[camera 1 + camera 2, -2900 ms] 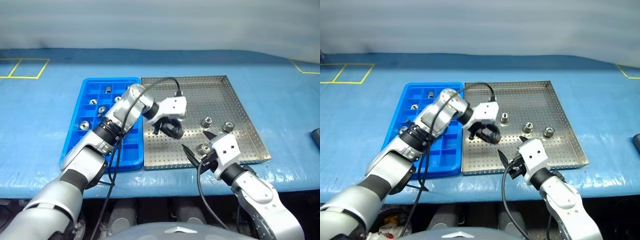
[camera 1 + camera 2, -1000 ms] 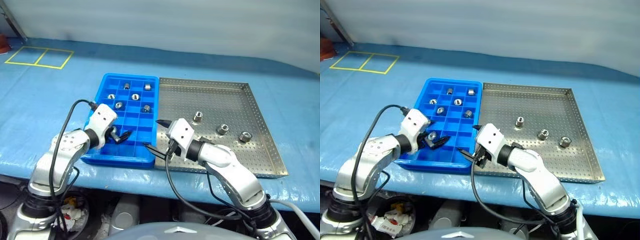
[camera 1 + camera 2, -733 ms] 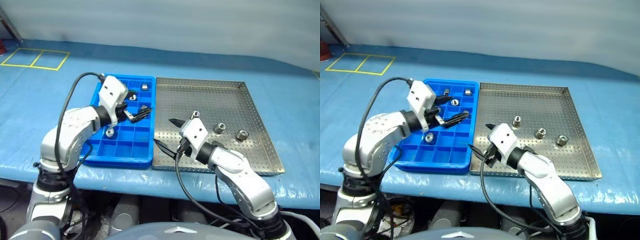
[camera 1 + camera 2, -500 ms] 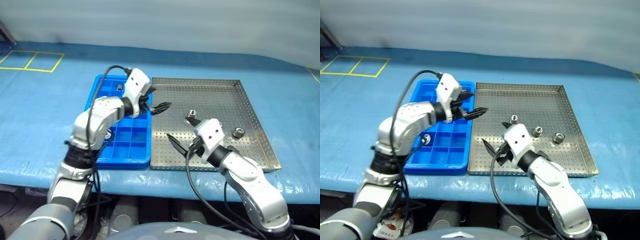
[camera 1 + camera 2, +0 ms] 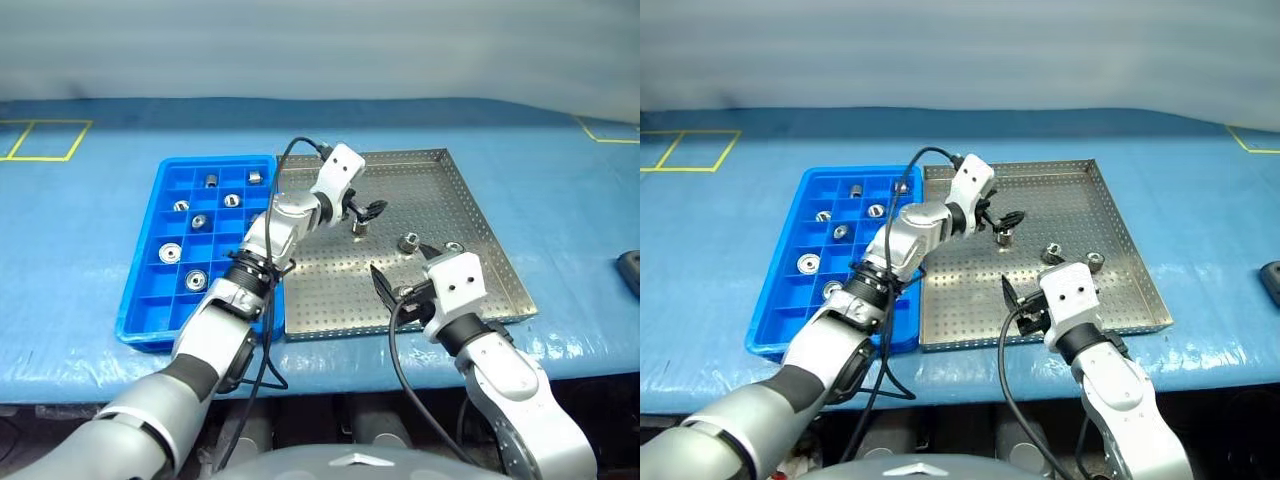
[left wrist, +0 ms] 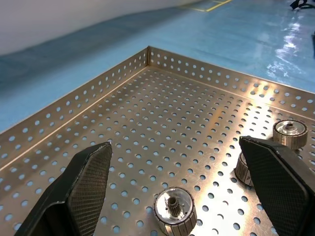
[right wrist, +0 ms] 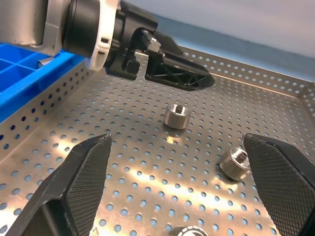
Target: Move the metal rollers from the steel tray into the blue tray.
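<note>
The steel tray (image 5: pixel 480 215) lies right of the blue tray (image 5: pixel 140 290). Four metal rollers stand on its perforated floor: one (image 5: pixel 359 228) just under my left gripper (image 5: pixel 367 211), three more (image 5: pixel 408 242) (image 5: pixel 452 247) to its right. In the left wrist view my left gripper (image 6: pixel 174 145) is open, and the near roller (image 6: pixel 174 211) sits low between its fingers (image 6: pixel 83 187), untouched. My right gripper (image 7: pixel 176 140) is open and empty over the tray's near part, its fingers (image 7: pixel 280 182) wide apart. Several rollers (image 5: pixel 199 221) lie in the blue tray's compartments.
Both trays rest on a blue covered table (image 5: pixel 560 180) with yellow tape marks (image 5: pixel 40 140) at the far left. A dark object (image 5: pixel 630 272) lies at the right edge. The steel tray's raised rim (image 6: pixel 88 98) surrounds the rollers.
My left gripper has swung from over the blue tray to the right, above the steel tray's rollers. My right gripper has drawn right along the near edge. The camera view has shifted too.
</note>
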